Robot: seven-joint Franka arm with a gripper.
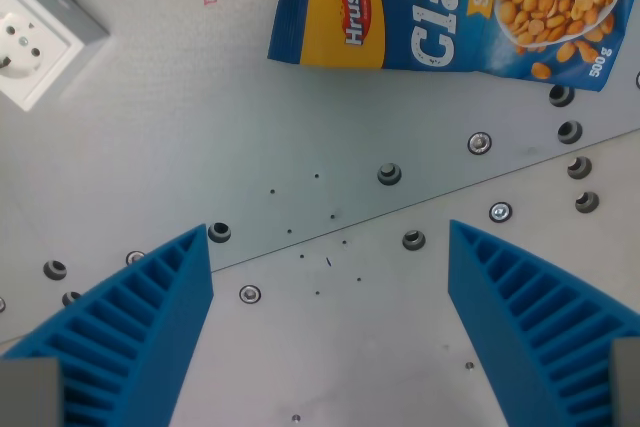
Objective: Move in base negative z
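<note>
My gripper (330,247) has two blue ribbed fingers, one (150,317) at the wrist view's lower left and one (530,297) at the lower right. They stand wide apart with nothing between them. Below them lies a bare grey metal table (200,137) with a seam and several bolts. The gripper hangs above the table and touches nothing.
A blue and yellow bag of peanuts (450,7) lies flat at the top right. A white wall socket box (40,32) sits at the top left. A bolt (389,174) and others line the seam that runs across the plate.
</note>
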